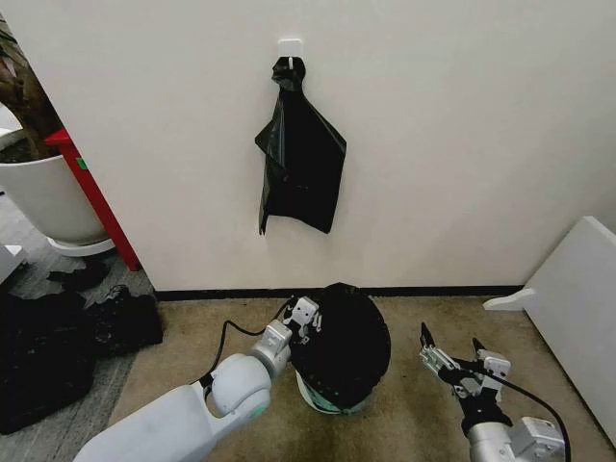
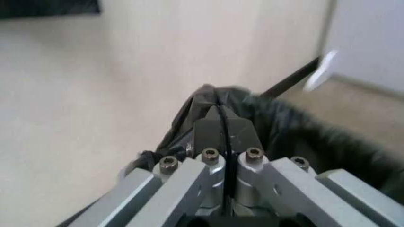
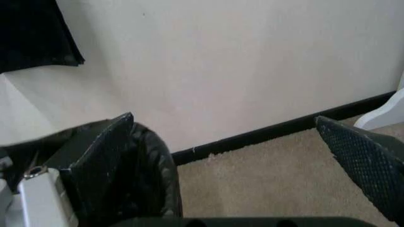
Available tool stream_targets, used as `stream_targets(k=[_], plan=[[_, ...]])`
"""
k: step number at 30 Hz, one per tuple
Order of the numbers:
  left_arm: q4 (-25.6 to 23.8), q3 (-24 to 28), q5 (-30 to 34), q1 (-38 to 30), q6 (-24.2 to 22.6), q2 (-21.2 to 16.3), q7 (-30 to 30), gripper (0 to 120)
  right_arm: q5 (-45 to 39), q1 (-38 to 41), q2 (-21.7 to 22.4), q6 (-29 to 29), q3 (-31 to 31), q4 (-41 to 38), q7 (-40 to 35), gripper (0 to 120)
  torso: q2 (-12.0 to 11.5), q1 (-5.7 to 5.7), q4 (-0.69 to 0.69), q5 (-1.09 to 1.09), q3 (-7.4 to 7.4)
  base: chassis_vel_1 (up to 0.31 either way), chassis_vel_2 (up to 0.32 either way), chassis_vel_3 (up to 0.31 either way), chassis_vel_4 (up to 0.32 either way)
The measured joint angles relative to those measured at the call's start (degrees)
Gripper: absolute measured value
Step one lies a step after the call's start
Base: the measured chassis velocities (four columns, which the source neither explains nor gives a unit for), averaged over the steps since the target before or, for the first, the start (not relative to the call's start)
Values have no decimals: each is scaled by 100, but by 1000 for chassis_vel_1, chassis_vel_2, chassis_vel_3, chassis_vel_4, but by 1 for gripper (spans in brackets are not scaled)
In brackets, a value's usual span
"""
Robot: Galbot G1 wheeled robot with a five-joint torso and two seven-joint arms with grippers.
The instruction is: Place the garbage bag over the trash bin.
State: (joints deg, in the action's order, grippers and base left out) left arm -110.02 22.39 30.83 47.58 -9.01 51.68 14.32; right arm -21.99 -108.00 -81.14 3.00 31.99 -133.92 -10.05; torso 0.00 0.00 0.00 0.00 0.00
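Observation:
The garbage bag (image 1: pixel 351 346) is a glossy black sack draped over the trash bin on the carpet by the wall. Of the trash bin (image 1: pixel 322 400) only a white, green-tinted strip shows under the plastic. My left gripper (image 1: pixel 306 316) is at the bag's upper left edge, and in the left wrist view the left gripper (image 2: pixel 221 124) is shut, with black bag plastic (image 2: pixel 290 137) pinched at its tips. My right gripper (image 1: pixel 449 337) hangs open to the right of the bin, apart from it. In the right wrist view the right gripper (image 3: pixel 224 118) is spread wide, with the bag (image 3: pixel 148 179) beside one finger.
A narrower knotted black sack (image 1: pixel 300 159) hangs from a wall hook above the bin. A white planter (image 1: pixel 43 197), a red post (image 1: pixel 94 197) and black bundles (image 1: pixel 58 346) sit at the left. A white board (image 1: pixel 577 308) leans at the right.

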Motion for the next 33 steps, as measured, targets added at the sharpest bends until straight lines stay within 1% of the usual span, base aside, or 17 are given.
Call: stream_targets(k=[2,8,11,14,19,22,23,25,26,28,29,30,31,32,33], plan=[[-5,-2,36,-10,68,-4,-68,0,-2,0,2,0,2,-2,-1,100,0,0,0,0,0,0,0,0,0],[-118,-53,310,-117,554,-68,-630,0,-36,2,7,-1,40,-44,-16,100,0,0,0,0,0,0,0,0,0],[-201,-119,421,-155,677,-113,-742,0,-61,1,4,-1,58,-61,-19,100,0,0,0,0,0,0,0,0,0],[-361,-278,665,-305,838,-166,-822,0,-136,13,5,-1,145,-88,-23,100,0,0,0,0,0,0,0,0,0],[-652,-555,996,-455,830,-218,-845,0,-218,16,27,0,239,-132,-34,100,0,0,-1,-1,0,0,0,0,0],[-1178,-1373,1560,-556,589,-434,-692,0,-322,11,106,12,336,-216,-66,100,0,0,-1,0,0,0,0,0,0],[-1178,-1373,1560,-556,589,-434,-692,0,-322,11,106,12,336,-216,-66,100,0,0,-1,0,0,0,0,0,0],[-1421,-1943,1959,-531,463,-615,-678,0,-371,8,148,25,370,-265,-76,100,0,0,-1,-1,0,0,0,0,0],[-1577,-2305,2248,-505,418,-779,-685,0,-393,5,174,30,381,-287,-81,100,0,0,1,-1,0,0,0,0,0],[-1785,-2700,2655,-470,421,-1044,-686,0,-416,0,210,34,391,-318,-83,100,0,0,0,-2,0,0,0,0,0],[-1840,-2769,2752,-449,432,-1121,-686,0,-423,-1,220,35,393,-328,-83,100,0,0,0,-1,0,0,0,0,0],[-1840,-2769,2752,-449,432,-1121,-686,0,-423,-1,220,35,393,-328,-83,100,0,0,0,-1,0,0,0,0,0],[-2011,-3011,3041,-335,451,-1348,-685,0,-445,0,248,40,393,-351,-84,100,0,0,1,0,0,0,0,0,0],[-2110,-3292,3183,-215,458,-1481,-671,0,-463,3,268,43,392,-364,-84,100,0,0,0,-4,1,0,0,0,0],[-2110,-3292,3183,-215,458,-1481,-671,0,-463,3,268,43,392,-364,-84,100,0,0,0,-4,1,0,0,0,0]])
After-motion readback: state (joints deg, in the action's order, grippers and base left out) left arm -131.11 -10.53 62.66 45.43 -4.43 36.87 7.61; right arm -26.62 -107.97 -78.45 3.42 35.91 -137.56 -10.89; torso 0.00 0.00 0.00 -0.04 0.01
